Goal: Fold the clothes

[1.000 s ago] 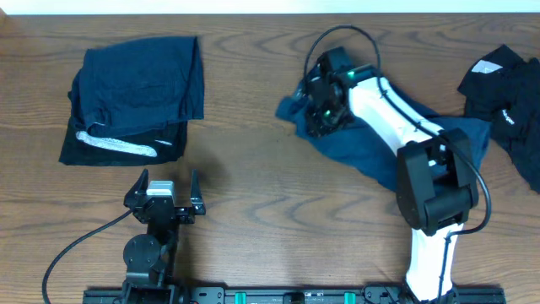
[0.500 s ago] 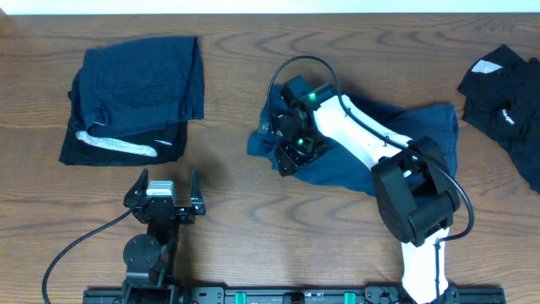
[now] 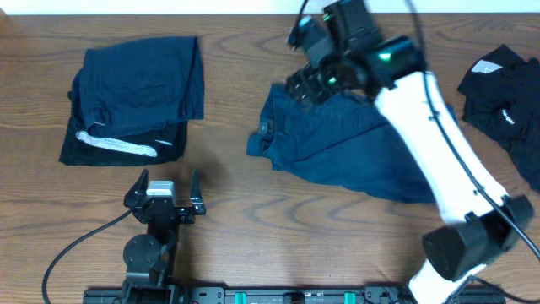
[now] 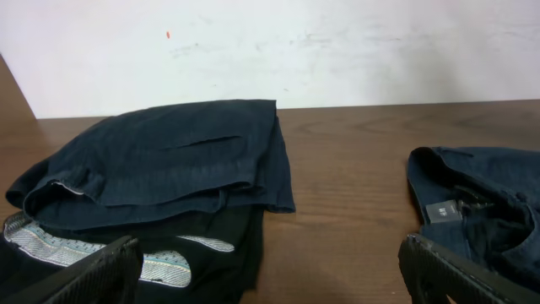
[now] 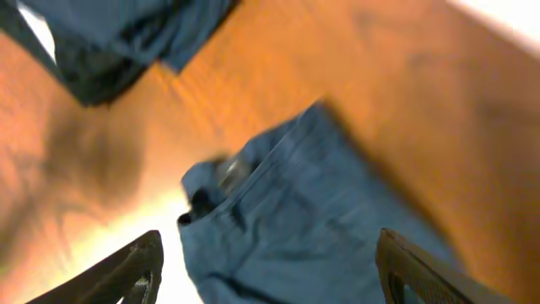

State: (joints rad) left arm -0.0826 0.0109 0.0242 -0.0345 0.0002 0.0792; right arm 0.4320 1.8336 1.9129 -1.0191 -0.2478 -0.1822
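Navy shorts [image 3: 346, 148] are spread mid-table, waistband to the left. Right gripper [image 5: 266, 253] is positioned above them, jaws wide, nothing gripped. Left gripper [image 3: 167, 181] is fully spread, empty. Folded stack [image 3: 135, 93] is placed far left.

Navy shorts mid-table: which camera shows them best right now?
Overhead: the navy shorts lie spread out, nearly whole in frame. Left wrist catches only the waistband end with its label; right wrist shows the same end, blurred.

Overhead straight down; left wrist low toward wall [image 4: 337, 42]; right wrist downward; navy shorts [image 3: 329, 143] in all.
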